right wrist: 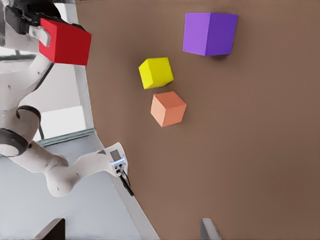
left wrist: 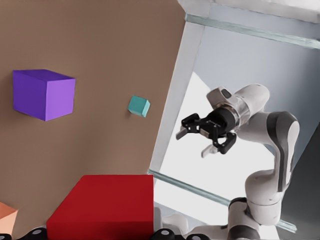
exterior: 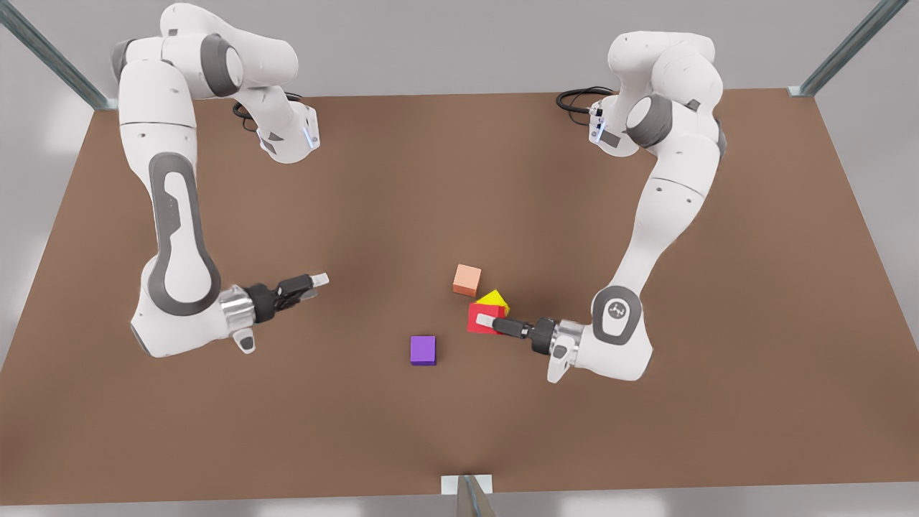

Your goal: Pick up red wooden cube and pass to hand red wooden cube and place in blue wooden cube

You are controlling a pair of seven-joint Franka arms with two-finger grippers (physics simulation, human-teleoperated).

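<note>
The red wooden cube (exterior: 481,317) sits between the fingers of my left gripper (exterior: 490,323), which is shut on it at the front view's right of centre. In the right wrist view that cube (right wrist: 66,42) hangs in the air, off the table. The left wrist view has the cube (left wrist: 102,205) close up. Farther off on the table lies the small teal blue wooden cube (left wrist: 138,106). My right gripper (exterior: 314,281) waits open and empty at the front view's left, facing the middle; its fingers (left wrist: 214,148) are spread.
A yellow cube (exterior: 494,299) lies just behind the red one, with a pale orange cube (exterior: 467,280) beyond it. A purple cube (exterior: 423,350) sits toward the front. The brown table (exterior: 646,431) has metal posts at its corners.
</note>
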